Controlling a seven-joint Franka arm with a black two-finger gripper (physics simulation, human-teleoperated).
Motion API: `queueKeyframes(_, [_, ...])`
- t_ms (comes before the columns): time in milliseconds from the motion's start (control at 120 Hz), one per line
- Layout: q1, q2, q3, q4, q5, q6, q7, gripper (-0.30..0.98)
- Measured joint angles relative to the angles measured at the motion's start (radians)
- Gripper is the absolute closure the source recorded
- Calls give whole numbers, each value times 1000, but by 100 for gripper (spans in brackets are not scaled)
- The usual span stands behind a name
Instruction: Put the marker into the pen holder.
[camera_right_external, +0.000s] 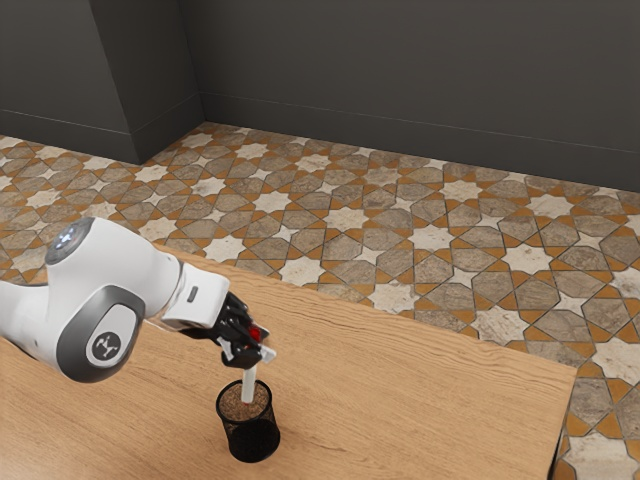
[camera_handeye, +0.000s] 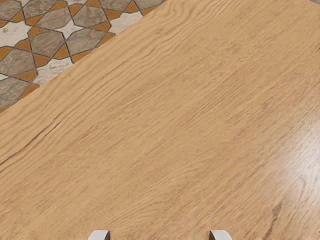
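Arm, white with grey joint covers, comes in from the exterior view's left over a light wood table and reaches toward the right. Black gripper is low, just above the pen holder, tilted down. Fingers spread: wrist view has the two tips well apart at its lower edge, bare wood grain between them there. Marker = task item, white, near upright with a slight lean, upper part up between the spread fingers, lower end in the mouth of the pen holder in the exterior view. Can't tell if it touches the bottom. Small red patch up among the black finger parts, looks like it lines up with the marker, can't tell for sure. Pen holder is a black mesh cup, round, upright on the table, at the near side of the exterior view, left of center; wood color comes through the mesh inside. Table's far edge slants down toward the exterior view's right, corner at far right. Beyond it, patterned tile floor, cream stars, grey-brown and orange pieces; farther back, dark grey wall with baseboard, wall section jutting out on the left. Wrist view also has pale glare on the wood.
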Motion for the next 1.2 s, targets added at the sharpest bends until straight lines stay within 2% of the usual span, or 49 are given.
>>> queueKeyframes(142, [0, -3, 0, 0, 1, -5, 7, 38])
queueKeyframes(342, [3, -6, 1, 7, 1, -9, 17, 31])
queueKeyframes(425, [40, 31, 1, 114, 1, -49, 24, 27])
queueKeyframes(533, [196, 206, 1, 422, 12, -228, 26, 20])
queueKeyframes(667, [384, 467, 0, 834, 30, -562, -5, 12])
queueKeyframes(792, [573, 532, -56, 973, 50, -853, -76, 8])
queueKeyframes(842, [590, 537, -72, 1011, 58, -942, -102, 7])
queueKeyframes(950, [588, 556, -148, 1213, 125, -1126, -155, 5])
queueKeyframes(1050, [575, 555, -233, 1274, 172, -1233, -197, 4])
queueKeyframes(1200, [577, 549, -247, 1289, 200, -1321, -247, 3])
